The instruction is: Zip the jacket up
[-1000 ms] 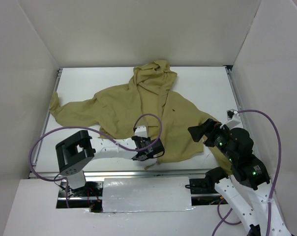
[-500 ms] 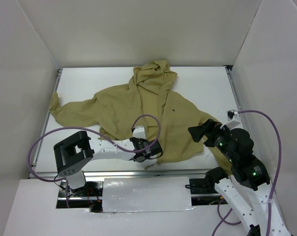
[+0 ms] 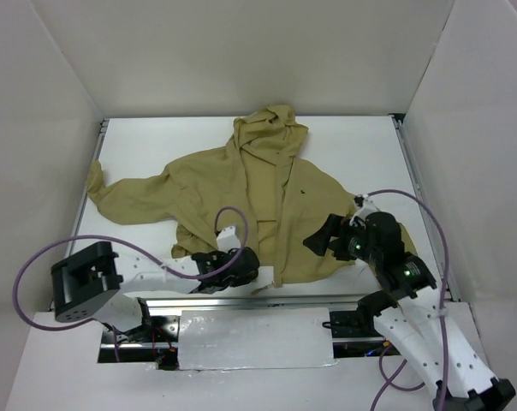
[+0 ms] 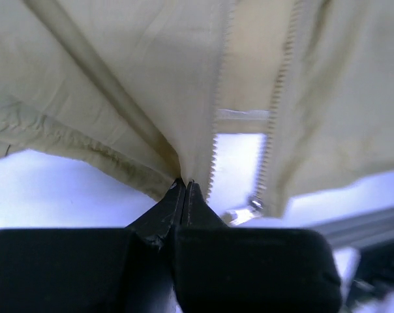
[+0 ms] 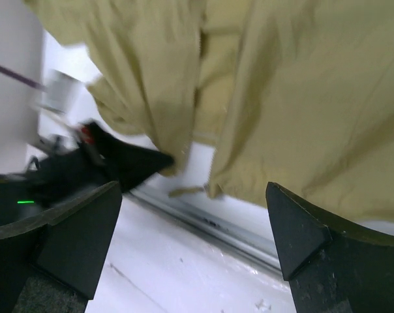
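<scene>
Olive-tan hooded fabric jacket point(image 3: 241, 193) spread on white table point(image 3: 139, 145), hood point(image 3: 271, 128) farthest from the arms. Left gripper point(image 4: 185, 184) pinches its lower hem point(image 4: 86, 142) beside the zipper teeth point(image 4: 218, 98) (front unzipped); right gripper point(image 5: 194, 189), fingers apart, hangs over the hem.

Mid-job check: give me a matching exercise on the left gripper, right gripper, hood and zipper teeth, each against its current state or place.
1 left gripper
2 right gripper
3 hood
4 zipper teeth

A at the far end of the table
B open, over the jacket
C two rows apart, unzipped
D shut on the jacket's bottom hem

Pairs: 1-D, 2-B, 3-A, 4-C
</scene>
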You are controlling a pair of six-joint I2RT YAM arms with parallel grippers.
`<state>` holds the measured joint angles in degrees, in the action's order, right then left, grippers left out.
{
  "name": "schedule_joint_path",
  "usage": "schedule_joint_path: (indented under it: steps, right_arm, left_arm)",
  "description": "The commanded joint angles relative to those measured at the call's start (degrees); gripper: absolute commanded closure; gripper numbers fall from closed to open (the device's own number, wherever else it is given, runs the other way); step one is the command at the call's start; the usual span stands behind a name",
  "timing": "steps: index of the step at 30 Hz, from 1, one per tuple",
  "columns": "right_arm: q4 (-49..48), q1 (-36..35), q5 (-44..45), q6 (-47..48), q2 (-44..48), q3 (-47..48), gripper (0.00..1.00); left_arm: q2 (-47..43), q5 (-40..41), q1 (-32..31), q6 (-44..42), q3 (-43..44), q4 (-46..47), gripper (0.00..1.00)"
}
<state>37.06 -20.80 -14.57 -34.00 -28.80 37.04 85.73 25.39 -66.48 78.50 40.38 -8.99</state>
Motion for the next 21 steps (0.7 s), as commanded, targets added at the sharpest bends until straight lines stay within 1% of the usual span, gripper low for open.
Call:
schedule_joint_path:
  steps: [1,2,3,5,6,9,10,12,13,14,15,16,18,19,21]
  right_arm:
    - [-6.1,-0.8,-6.4,-0.8,-2.9,-4.9,0.02]
    - [-7.3,-1.0,-6.2,-1.4,-3.4,-5.7,0.03]
    - [-7.7,-1.5,-5.6,-1.7,-4.1,-7.1,0.04]
    - [-9.2,-2.4,-4.9,-2.8,-4.8,-8.3,0.07]
    - [-9.6,-3.8,-4.5,-3.2,-5.7,-8.7,0.08]
    - [-10.1,-7.1,-0.8,-4.4,-8.5,-9.6,0.16]
    - [-10.0,-10.1,2.2,-4.6,-9.3,-9.2,0.19]
    - [-8.9,-13.4,5.8,-4.8,-12.0,-8.2,0.25]
    - [-8.5,-16.7,7.5,-4.8,-12.8,-6.9,0.28]
    - [-8.1,-18.1,10.0,-4.6,-13.5,-6.3,0.33]
    - [-8.4,-19.5,10.5,-4.6,-14.8,-5.2,0.35]
    - [-9.2,-21.4,10.1,-4.5,-15.2,-5.1,0.36]
    - [-15.1,-21.9,4.6,-4.6,-16.2,-6.4,0.37]
    - [-19.5,-22.0,2.8,-6.2,-16.4,-7.1,0.38]
    - [-24.6,-21.9,2.4,-8.4,-16.2,-10.0,0.44]
  left_arm:
    - [-8.3,0.2,-0.2,4.5,-4.2,11.0,1.00]
    - [-10.0,2.0,-0.2,5.4,-7.4,13.0,1.00]
    - [-11.2,2.6,-0.2,6.5,-9.2,18.6,1.00]
    - [-14.4,4.4,-0.2,8.0,-13.4,22.9,1.00]
    - [-15.1,5.8,-0.2,8.1,-14.6,27.5,1.00]
    - [-16.5,8.1,-0.2,8.2,-17.1,31.6,1.00]
    - [-16.5,8.4,-0.2,8.0,-17.6,34.8,1.00]
    - [-16.0,8.8,-0.3,7.9,-19.5,38.6,1.00]
    - [-15.3,8.7,-0.3,8.0,-20.2,40.7,1.00]
    - [-14.7,8.4,-0.2,7.9,-21.7,45.7,1.00]
    - [-14.3,8.0,-0.2,7.4,-22.3,47.8,1.00]
    - [-13.5,7.1,-0.2,7.3,-22.7,49.6,1.00]
    - [-12.9,6.2,-0.2,6.8,-23.4,52.8,1.00]
    - [-12.7,5.6,-0.2,6.8,-24.3,55.3,1.00]
    - [-12.6,5.3,-0.2,6.4,-25.2,57.3,1.00]
